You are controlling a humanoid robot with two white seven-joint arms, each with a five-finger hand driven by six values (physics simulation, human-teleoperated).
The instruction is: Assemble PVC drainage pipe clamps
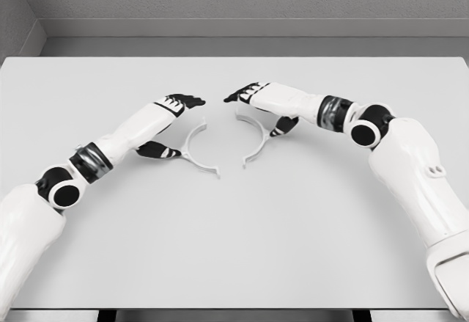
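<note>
clamp halves, two thin white half-rings with small end tabs, lie mid-table (pixel 234 263), open sides facing each other. left clamp half (pixel 195 150) beside left hand (pixel 170 120), right clamp half (pixel 256 137) under right hand (pixel 258 102). both hands relaxed, fingers spread, grasping nothing.

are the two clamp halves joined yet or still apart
Apart. The left clamp half and right clamp half lie flat on the table, a gap between their facing ends.

Bright, even, diffuse light; faint soft shadows; sharp render, no glare.
</note>
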